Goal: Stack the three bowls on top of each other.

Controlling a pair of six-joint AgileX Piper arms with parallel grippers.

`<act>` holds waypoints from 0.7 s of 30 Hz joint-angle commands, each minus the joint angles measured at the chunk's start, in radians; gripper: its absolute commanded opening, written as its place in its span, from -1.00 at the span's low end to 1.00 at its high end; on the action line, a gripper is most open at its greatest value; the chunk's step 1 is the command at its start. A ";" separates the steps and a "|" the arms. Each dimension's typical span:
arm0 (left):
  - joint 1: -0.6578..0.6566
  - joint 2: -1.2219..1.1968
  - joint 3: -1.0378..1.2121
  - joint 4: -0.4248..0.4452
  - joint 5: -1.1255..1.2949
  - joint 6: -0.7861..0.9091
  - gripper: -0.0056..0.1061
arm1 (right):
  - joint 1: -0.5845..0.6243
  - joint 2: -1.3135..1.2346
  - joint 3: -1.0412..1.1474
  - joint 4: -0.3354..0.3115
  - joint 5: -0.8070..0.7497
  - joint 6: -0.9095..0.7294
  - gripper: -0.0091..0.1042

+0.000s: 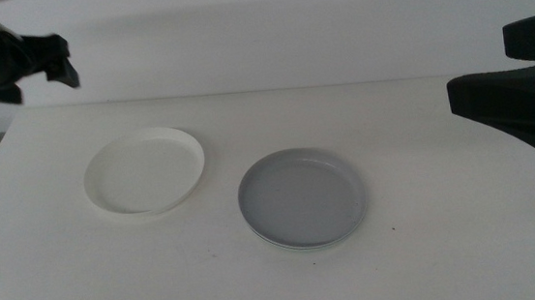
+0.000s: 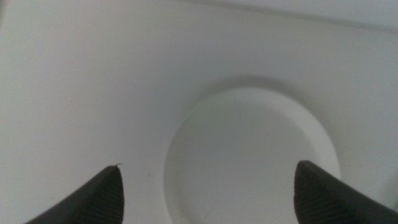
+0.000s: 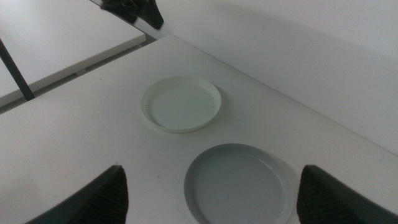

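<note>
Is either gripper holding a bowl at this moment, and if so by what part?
Nothing is held. The left gripper hangs open above the white bowl, and the right gripper is open and empty, off to the side of the grey bowl.

A bare robotics lab or test bench rather than a home. A plain white surface (image 1: 86, 292) stands against a blank white wall (image 1: 286, 32). Two dark robot arms reach in, the left end effector (image 1: 67, 61) at ten o'clock and the right end effector (image 1: 479, 71) at three o'clock. Only plain dishes lie on it: a white bowl (image 1: 145, 170) and a grey bowl (image 1: 303, 197).
</note>
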 commanded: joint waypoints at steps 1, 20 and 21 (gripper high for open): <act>0.016 0.082 -0.066 -0.050 0.072 0.044 0.78 | 0.002 -0.002 0.007 0.004 -0.010 -0.012 0.80; 0.016 0.457 -0.166 -0.061 0.132 0.040 0.74 | 0.002 -0.002 0.007 0.004 -0.010 -0.012 0.80; 0.016 0.464 -0.166 -0.061 0.137 0.040 0.71 | 0.002 -0.002 0.007 0.004 -0.010 -0.012 0.80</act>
